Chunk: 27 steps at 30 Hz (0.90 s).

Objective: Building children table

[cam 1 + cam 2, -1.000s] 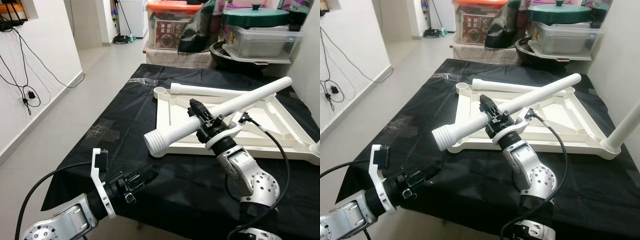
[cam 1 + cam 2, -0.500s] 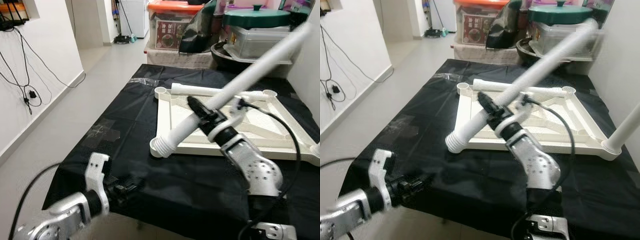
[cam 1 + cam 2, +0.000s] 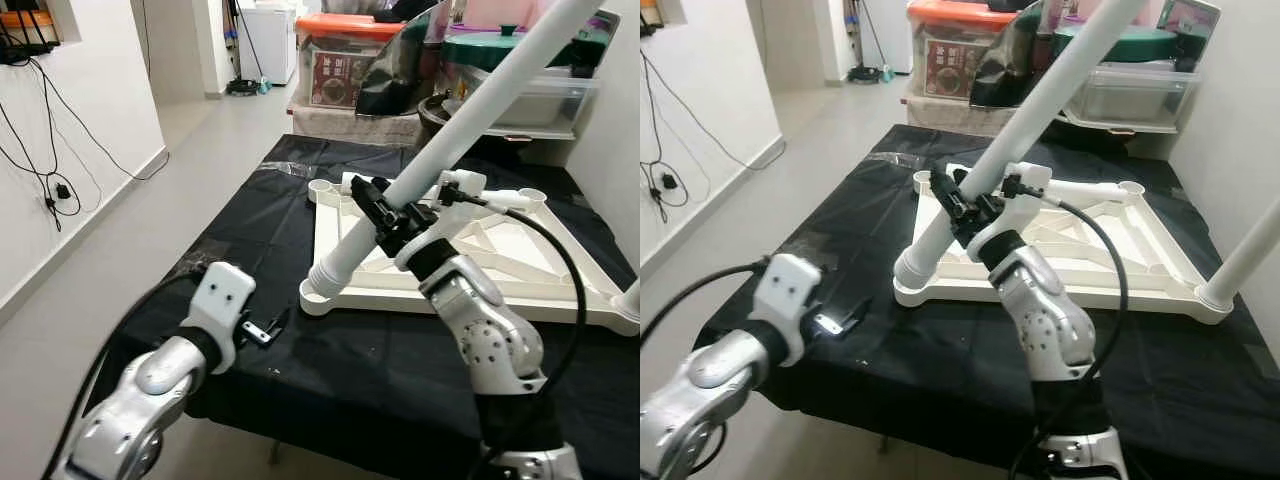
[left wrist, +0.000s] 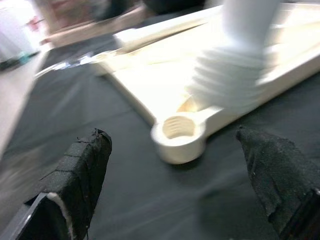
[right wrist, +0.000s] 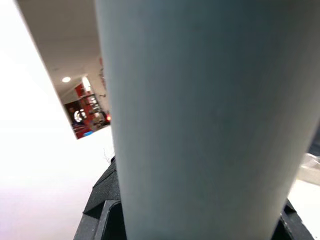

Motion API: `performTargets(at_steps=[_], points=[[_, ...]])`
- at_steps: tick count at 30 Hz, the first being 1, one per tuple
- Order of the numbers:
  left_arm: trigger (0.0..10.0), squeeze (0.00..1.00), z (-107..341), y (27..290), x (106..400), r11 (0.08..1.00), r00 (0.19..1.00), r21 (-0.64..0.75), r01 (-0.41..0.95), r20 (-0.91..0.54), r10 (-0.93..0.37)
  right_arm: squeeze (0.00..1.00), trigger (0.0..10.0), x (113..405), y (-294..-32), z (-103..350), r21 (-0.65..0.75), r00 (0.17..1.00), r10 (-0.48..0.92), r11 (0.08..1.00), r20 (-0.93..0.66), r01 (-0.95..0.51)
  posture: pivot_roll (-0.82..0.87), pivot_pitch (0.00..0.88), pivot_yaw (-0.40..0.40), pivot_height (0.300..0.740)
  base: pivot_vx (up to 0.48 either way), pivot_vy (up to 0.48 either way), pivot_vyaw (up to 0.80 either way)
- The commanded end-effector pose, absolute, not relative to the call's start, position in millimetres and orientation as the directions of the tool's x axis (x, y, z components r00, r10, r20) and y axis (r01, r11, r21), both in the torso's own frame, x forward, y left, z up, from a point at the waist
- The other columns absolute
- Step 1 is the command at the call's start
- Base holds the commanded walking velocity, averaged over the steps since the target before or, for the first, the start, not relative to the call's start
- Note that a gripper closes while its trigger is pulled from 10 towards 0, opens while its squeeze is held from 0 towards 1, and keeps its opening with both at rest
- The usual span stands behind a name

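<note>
Assembly is at the leg-fitting step: the right hand (image 3: 385,215) is clamped around a white leg (image 3: 460,125), tilted steeply, its ribbed threaded end hanging just above the round threaded socket (image 4: 178,127) at the near-left corner of the upturned tabletop (image 3: 520,250). The tabletop lies on a desk (image 3: 250,240) draped in crinkled black sheeting. The left hand (image 3: 262,328) waits near that corner, fingers (image 4: 82,165) spread wide. Next, I judge, the leg must stand upright over the socket, then twist in. All parts look like smooth, hard, moulded plastic.
</note>
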<state>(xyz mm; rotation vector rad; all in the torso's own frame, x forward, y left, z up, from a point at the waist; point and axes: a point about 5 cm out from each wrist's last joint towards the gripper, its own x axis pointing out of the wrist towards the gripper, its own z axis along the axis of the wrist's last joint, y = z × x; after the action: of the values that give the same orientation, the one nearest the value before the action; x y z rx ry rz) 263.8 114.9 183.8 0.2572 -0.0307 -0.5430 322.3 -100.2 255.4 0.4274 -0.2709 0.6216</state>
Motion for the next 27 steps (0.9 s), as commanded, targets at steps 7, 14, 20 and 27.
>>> performTargets(at_steps=[7, 14, 20, 27], points=[[10.0, 0.0, 179, 102, 265, 0.835, 0.867, 0.283, 0.473, 0.02, -0.498, 0.0, 10.0, 321, -97, 256, 0.188, 0.789, 0.476, 0.797, 0.388, -0.574, 0.18, 0.003, -0.052, 0.74, 0.0, 0.0, 0.0], [10.0, 0.0, 183, 116, 258, 0.943, 0.95, 0.198, 0.267, 0.113, -0.292, 0.0, 10.0, 328, -104, 243, 0.106, 0.83, 0.428, 0.865, 0.357, -0.491, 0.19, 0.0, -0.068, 0.74, 0.0, 0.0, 0.0], [10.0, 0.0, 175, 118, 253, 0.953, 0.959, 0.183, 0.241, 0.105, -0.263, 0.0, 10.0, 330, -106, 237, 0.108, 0.855, 0.386, 0.889, 0.347, -0.445, 0.2, 0.0, -0.084, 0.74, 0.0, 0.0, 0.4], [10.0, 0.0, 173, 119, 253, 0.97, 0.972, 0.152, 0.188, 0.113, -0.206, 0.0, 10.0, 337, -111, 232, 0.106, 0.883, 0.32, 0.921, 0.342, -0.375, 0.2, 0.0, -0.087, 0.74, 0.0, 0.0, 0.8]])
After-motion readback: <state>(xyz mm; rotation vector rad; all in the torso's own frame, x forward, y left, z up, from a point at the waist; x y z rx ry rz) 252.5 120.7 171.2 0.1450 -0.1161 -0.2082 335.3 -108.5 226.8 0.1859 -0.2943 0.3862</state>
